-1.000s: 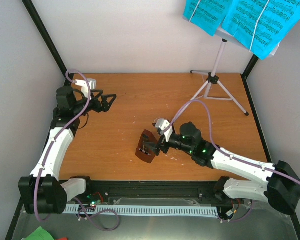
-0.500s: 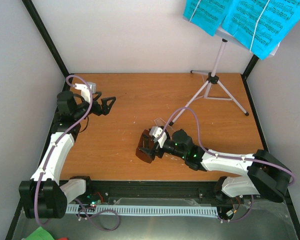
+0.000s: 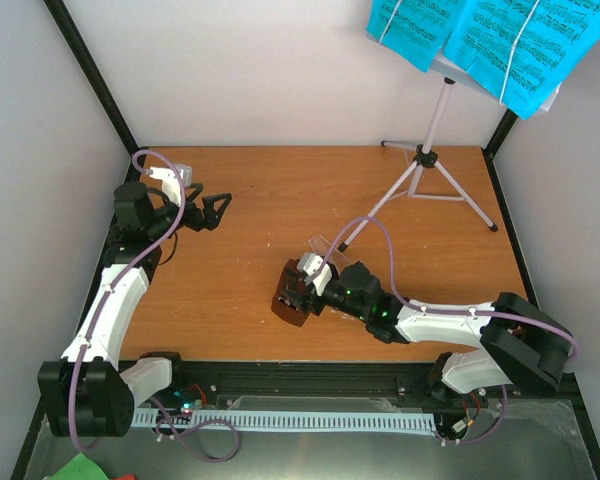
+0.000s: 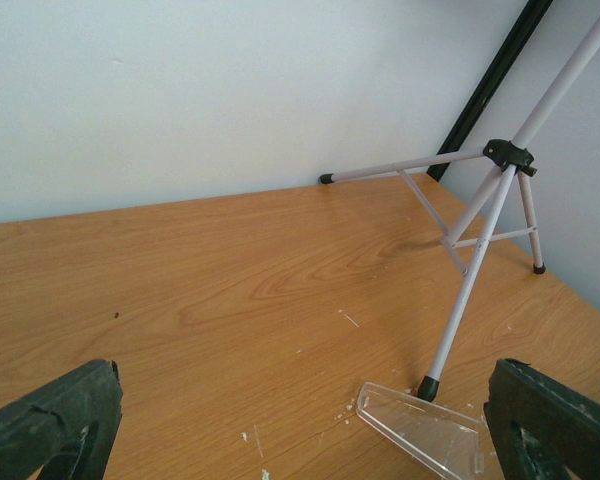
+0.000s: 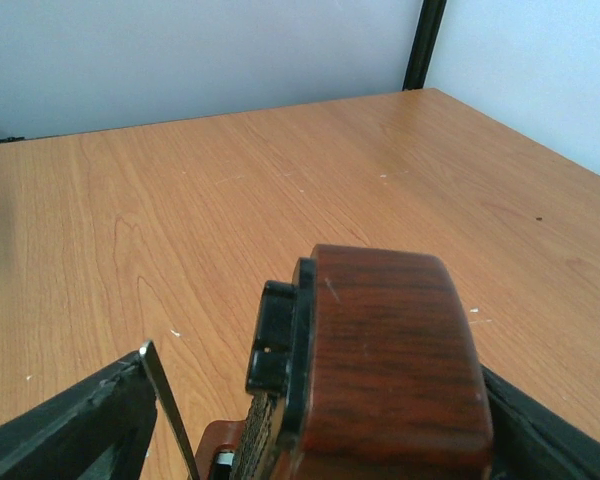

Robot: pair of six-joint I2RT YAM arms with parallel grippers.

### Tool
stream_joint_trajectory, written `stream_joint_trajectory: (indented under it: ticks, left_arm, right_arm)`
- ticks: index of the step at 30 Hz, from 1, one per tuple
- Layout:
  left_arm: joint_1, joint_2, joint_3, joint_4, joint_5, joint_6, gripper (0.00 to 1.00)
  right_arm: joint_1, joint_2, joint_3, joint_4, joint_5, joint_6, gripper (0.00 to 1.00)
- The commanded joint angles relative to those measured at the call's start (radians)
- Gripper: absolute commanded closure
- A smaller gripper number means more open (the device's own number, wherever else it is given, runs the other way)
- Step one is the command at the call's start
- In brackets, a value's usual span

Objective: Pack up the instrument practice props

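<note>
The glossy orange wood-grain table (image 3: 280, 200) is carrying a pale silver tripod music stand (image 3: 430, 150) at its far right, with cyan printed sheet-music pages (image 3: 500, 40) resting on top. The rounded, dark red-brown metronome (image 5: 390, 340) is standing at near centre, and its clear cover (image 4: 420, 425) is lying apart by a stand foot. The right arm is reaching low, and the right gripper (image 5: 310, 435) is straddling the metronome, unclenched, with a gap on one side. The left gripper (image 3: 212, 207) is hovering spread wide at far left.

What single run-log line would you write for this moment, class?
right gripper: open, straddling metronome | left gripper: open, empty | clear cover: off, on table | sheet music: on music stand
</note>
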Motion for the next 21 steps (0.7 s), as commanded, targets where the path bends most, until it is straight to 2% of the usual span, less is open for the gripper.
stream_joint_trajectory:
  ticks: [1,3,6,9,11,15,21]
  left_arm:
    - [-0.007,0.017,-0.001,0.039,0.046,-0.015,0.01]
    - [-0.038,0.03,-0.007,0.044,0.096,-0.021,0.02]
    - [-0.14,0.08,0.009,0.01,0.164,0.009,0.05]
    - [-0.228,0.143,0.031,-0.051,0.251,0.032,0.1]
    - [-0.27,0.165,0.036,-0.087,0.258,0.042,0.14]
    - [-0.297,0.178,0.036,-0.154,0.296,0.05,0.19]
    - [-0.3,0.162,-0.017,-0.132,0.393,0.03,0.23]
  right_arm:
    - [0.011,-0.002,-0.027,0.064,0.022,0.027,0.29]
    - [0.01,-0.005,-0.03,0.062,0.018,0.032,0.32]
    - [0.011,-0.004,-0.03,0.057,0.012,0.032,0.36]
    - [0.011,0.0,-0.029,0.057,0.012,0.032,0.4]
    - [0.011,-0.003,-0.03,0.055,0.018,0.035,0.42]
    - [0.011,-0.015,-0.039,0.059,0.031,0.047,0.44]
    - [0.011,-0.016,-0.049,0.061,0.036,0.055,0.44]
